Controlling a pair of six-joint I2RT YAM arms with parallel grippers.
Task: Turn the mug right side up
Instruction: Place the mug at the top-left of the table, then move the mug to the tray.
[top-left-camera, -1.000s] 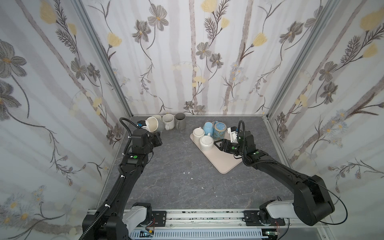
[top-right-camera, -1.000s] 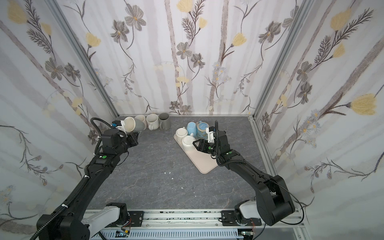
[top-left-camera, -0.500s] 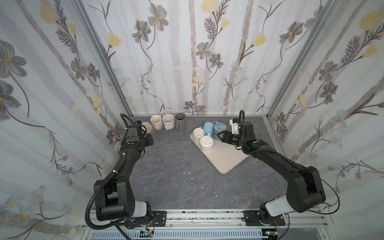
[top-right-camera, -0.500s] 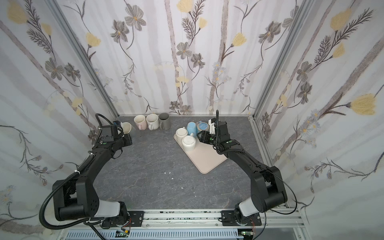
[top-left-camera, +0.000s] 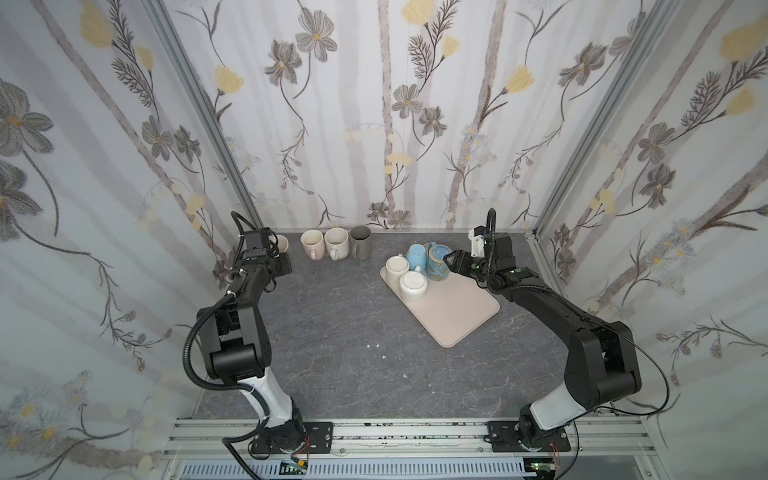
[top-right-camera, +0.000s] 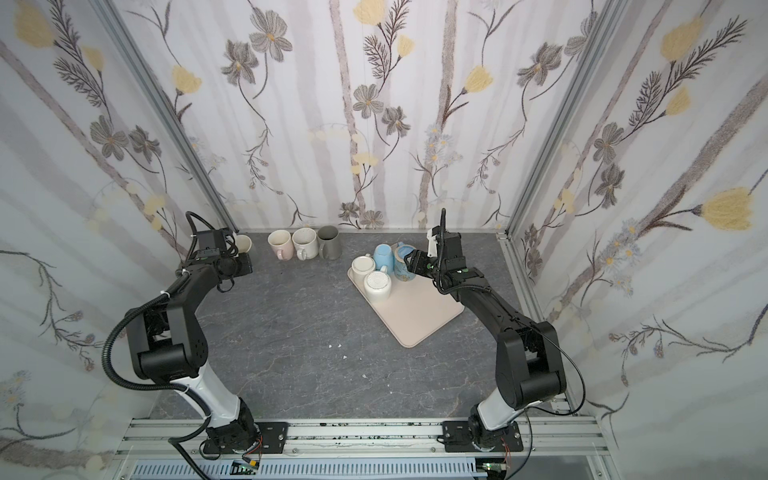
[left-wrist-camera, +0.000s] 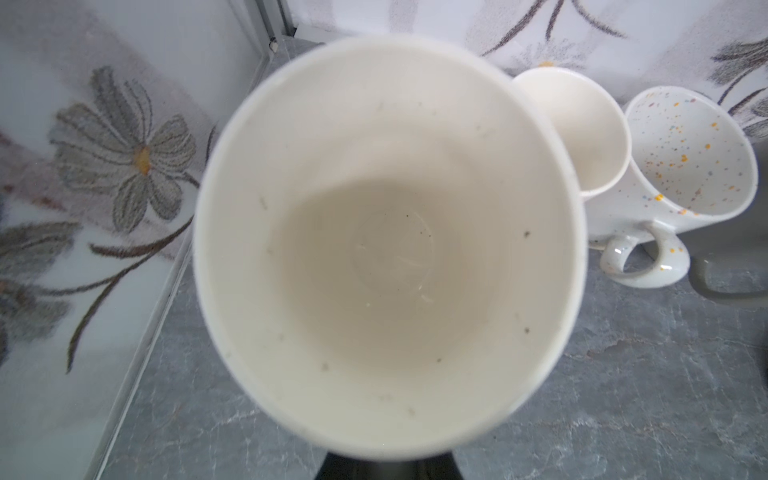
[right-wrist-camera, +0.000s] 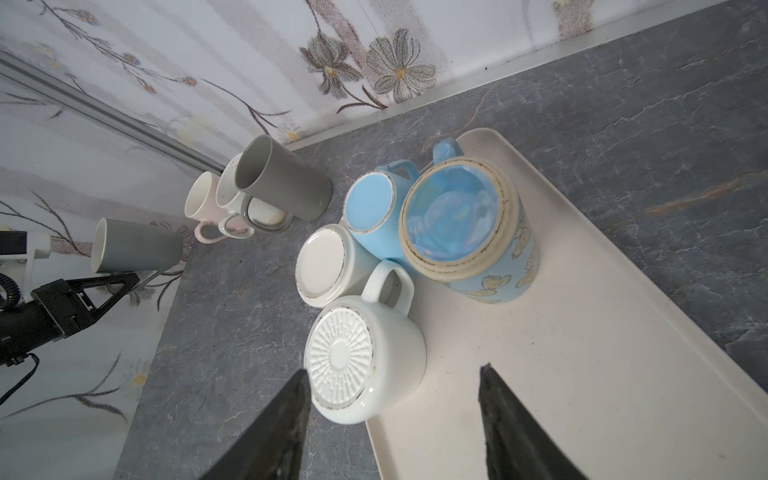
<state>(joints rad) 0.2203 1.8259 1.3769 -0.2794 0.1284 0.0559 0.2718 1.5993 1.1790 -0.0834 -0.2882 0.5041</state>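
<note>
Four mugs stood bottom-up at the back end of the tray (top-left-camera: 457, 316): cream mug (top-left-camera: 397, 264), light blue mug (top-left-camera: 417, 254), floral blue mug (top-left-camera: 438, 268), ribbed white mug (top-left-camera: 413, 286). Three more stood mouth-up along the back wall: pink mug (top-left-camera: 311, 246), speckled mug (top-left-camera: 337, 244), dark grey mug (top-left-camera: 360, 244).

Both top views put the mug (top-right-camera: 243, 242) in the back-left corner, near the pink mug and half hidden behind the left wrist. Only the left wrist view looked straight into it: cream inside, flecked with dirt. Only the right wrist view showed me its grey outer wall, with the left jaws pressed together beneath it. The pinch point was hidden. I could not tell whether its base met the surface (top-left-camera: 340, 332).

Right jaws were spread with nothing between them, over the tray, with the ribbed white mug just beside one of them.

Against a second before:
- The mug had been tipped mouth-sideways in front of the row; it now sat mouth-up in the corner.
- The right jaws had shifted from mid-tray toward the floral blue mug, spread about as wide.
</note>
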